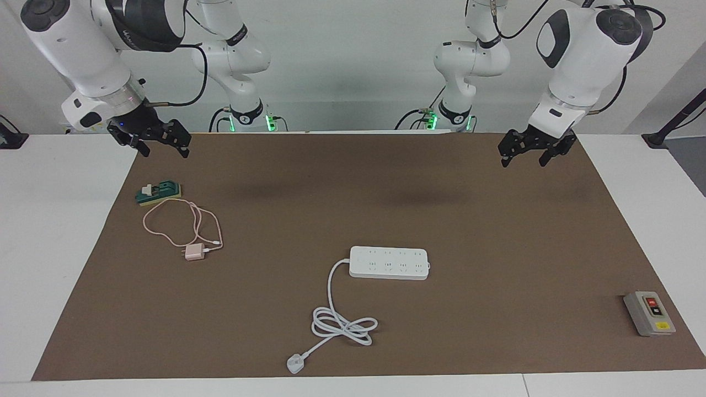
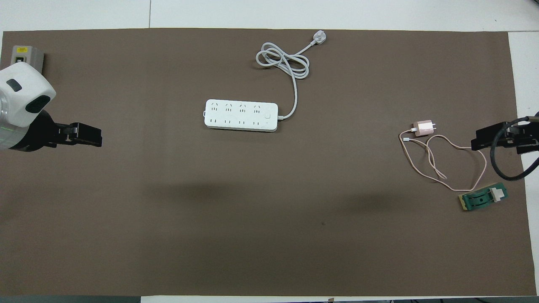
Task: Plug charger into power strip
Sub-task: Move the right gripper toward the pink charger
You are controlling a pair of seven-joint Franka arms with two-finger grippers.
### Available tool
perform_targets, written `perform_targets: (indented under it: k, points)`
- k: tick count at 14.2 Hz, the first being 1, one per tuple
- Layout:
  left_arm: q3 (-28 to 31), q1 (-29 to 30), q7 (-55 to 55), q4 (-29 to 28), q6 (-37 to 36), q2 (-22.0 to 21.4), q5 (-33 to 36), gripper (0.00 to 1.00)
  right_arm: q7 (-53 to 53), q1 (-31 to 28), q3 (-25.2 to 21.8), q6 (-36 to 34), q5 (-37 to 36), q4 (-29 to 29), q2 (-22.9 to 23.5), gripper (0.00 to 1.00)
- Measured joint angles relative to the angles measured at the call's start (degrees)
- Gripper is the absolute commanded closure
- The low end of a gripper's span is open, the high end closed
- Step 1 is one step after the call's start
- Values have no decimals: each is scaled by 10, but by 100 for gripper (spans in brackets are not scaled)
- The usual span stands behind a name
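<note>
Brown matte mat [image 1: 353, 182] over white table [image 1: 55, 248], flat, faintly textured. Strip [image 1: 389, 262]: long, flat, glossy white plastic, rounded corners, outlet face up, at frame centre in facing view; thick white cord [image 1: 336, 320] looped in a loose coil toward lower centre, ending in a white plug [image 1: 295, 364]. Charger [image 1: 194, 252]: small pale-pink cube, lying on its side at left of centre, well apart from strip; thin pink cable [image 1: 176, 223] in slack loops just above it. Green-and-yellow block [image 1: 159, 193] with white piece beside cable, upper left. Grey switch box [image 1: 649, 313], red and black buttons, lower right. Right gripper [image 1: 161, 144] upper left, raised over mat edge, jaws apart, nothing held. Left gripper [image 1: 525, 156] upper right, raised over mat, jaws apart, nothing held, nothing touched.
</note>
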Motion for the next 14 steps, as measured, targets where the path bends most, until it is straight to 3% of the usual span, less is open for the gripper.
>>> perform_targets:
  k: [14]
  points:
    - [0,0,0,0,0,0,0,0,5,6,6,-1,0,-6,1,0]
